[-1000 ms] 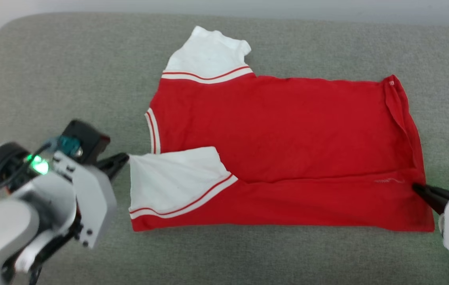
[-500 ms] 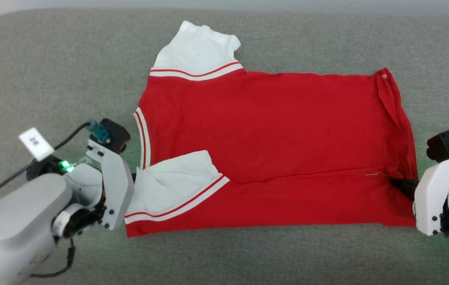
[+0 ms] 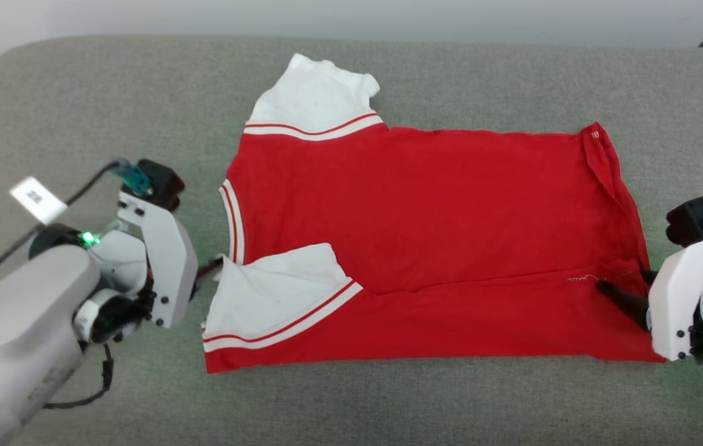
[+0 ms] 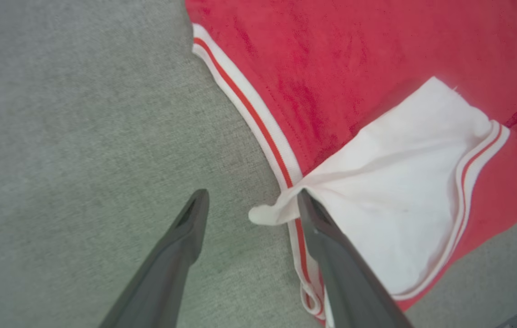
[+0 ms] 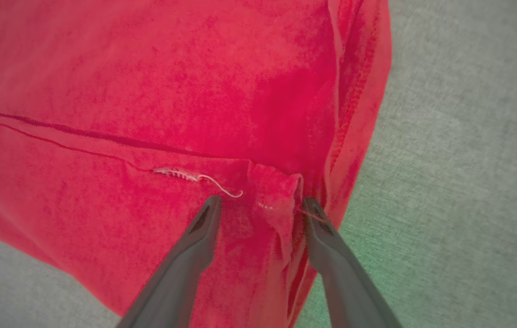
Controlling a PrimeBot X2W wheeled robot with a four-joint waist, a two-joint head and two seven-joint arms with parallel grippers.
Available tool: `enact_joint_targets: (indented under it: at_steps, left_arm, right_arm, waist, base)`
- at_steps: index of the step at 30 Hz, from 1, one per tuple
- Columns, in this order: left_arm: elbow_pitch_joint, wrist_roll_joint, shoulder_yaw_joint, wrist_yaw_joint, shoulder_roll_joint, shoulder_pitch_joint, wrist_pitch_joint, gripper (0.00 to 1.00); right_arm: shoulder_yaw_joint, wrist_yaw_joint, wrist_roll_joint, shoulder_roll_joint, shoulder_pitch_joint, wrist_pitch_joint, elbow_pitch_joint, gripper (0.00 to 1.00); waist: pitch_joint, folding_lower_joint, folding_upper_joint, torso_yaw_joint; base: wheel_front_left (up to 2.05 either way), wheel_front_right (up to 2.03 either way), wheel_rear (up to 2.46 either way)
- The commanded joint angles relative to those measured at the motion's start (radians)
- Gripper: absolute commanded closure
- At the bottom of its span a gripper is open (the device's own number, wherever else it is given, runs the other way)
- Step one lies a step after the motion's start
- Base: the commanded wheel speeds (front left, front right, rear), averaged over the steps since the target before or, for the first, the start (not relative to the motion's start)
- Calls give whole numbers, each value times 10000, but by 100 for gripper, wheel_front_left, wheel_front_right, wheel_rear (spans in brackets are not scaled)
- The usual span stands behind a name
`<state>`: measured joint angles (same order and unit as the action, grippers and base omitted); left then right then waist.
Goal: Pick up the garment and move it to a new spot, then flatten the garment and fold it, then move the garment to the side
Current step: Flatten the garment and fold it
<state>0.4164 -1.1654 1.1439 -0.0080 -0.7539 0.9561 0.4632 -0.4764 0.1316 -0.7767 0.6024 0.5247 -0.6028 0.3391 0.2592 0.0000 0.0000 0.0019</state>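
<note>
**Grey worktop, red shirt laid flat, both tools wide**

Grey padded worktop (image 3: 78, 111) runs across the head view under a pale wall (image 3: 388, 15). At the left, the left tool (image 3: 210, 273) lies low beside the shirt (image 3: 438, 210), pointing at its neck end. In the left wrist view this tool (image 4: 253, 196) has its jaws wide apart and grips nothing. One finger is over bare worktop (image 4: 58, 136) and the other lies over the edge of the near sleeve (image 4: 399, 182), with the sleeve's loose corner between the tips.

The striped neckband (image 3: 231, 217) faces left. The far sleeve (image 3: 314, 93) sticks out flat on the worktop, while the near sleeve (image 3: 270, 291) is folded in over the red body. The shirt's near edge is folded over along its length, and the hem lies to the right.

At the right, the right tool (image 3: 624, 282) rests on the hem corner. Its wrist view shows the tool (image 5: 263, 202) with jaws wide apart on the shirt (image 5: 149, 91), a small pucker of red cloth standing between the tips, unpinched. A loose white thread (image 5: 199, 177) lies just beside the left finger.
</note>
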Motion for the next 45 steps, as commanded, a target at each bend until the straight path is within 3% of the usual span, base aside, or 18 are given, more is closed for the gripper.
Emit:
enact_joint_targets:
  at_steps: [1, 10, 17, 24, 25, 31, 39, 40, 41, 42, 45]
  left_arm:
    - [-199, 86, -89, 139, -162, 61, -110, 0]
    - [-1875, -379, -364, 1173, -966, -422, 122, 0]
    - [-3891, -1057, -412, 2583, -1584, -1101, 811, 0]
    - [-4982, -1616, -294, 3545, -1911, -1717, 1336, 0]
    - [-4850, -1686, -103, 3712, -1799, -2094, 1306, 0]
    - [-3130, -1958, -224, 3025, -1174, -2416, 679, 0]
    - [-1060, -2439, -275, 2093, -134, -2632, 433, 0]
    - [-878, -2422, -232, 1930, -28, -2599, 421, 2]
    - [-701, -2478, -243, 1798, 92, -2580, 411, 71]
    - [-541, -2520, -254, 1688, 190, -2566, 397, 100]
    - [-210, -2439, -195, 1417, 377, -2514, 389, 100]
  right_arm:
    - [50, -19, -62, 149, -115, 182, -138, 0]
    - [724, -18, 233, 407, -715, 1647, -1086, 0]
    - [1706, -18, 1080, 170, -1533, 3804, -2048, 0]
    - [2991, -19, 2172, -597, -2315, 5395, -2606, 0]
    - [3992, -18, 2834, -1417, -2896, 5759, -3115, 0]
    - [4523, -18, 3169, -2056, -3356, 5597, -3628, 0]
    - [4759, -18, 3012, -2320, -3776, 5256, -3802, 0]
    - [4798, -19, 2931, -2333, -3867, 5139, -3794, 0]
    - [4800, -18, 2855, -2338, -3955, 4989, -3785, 0]
    - [4762, -18, 2767, -2319, -4018, 4787, -3772, 0]
    - [4695, -18, 2520, -2277, -4137, 4109, -3747, 0]
  waist:
    - [-173, 0, 0, 110]
    - [-514, 0, 0, 288]
    - [-626, 0, 0, 259]
    - [-676, 0, 0, 19]
    - [-515, 0, 0, -279]
    - [-227, 0, 0, -580]
    - [-56, 0, 0, -686]
    - [-39, 0, 0, -680]
    - [-25, 0, 0, -670]
    - [-15, 0, 0, -667]
    - [17, 0, 0, -655]
  base:
    - [0, 0, 0]
    - [0, 0, 0]
    - [0, 0, 0]
    - [0, 0, 0]
    - [0, 0, 0]
    - [0, 0, 0]
    - [0, 0, 0]
    - [0, 0, 0]
    - [0, 0, 0]
    - [0, 0, 0]
    - [0, 0, 0]
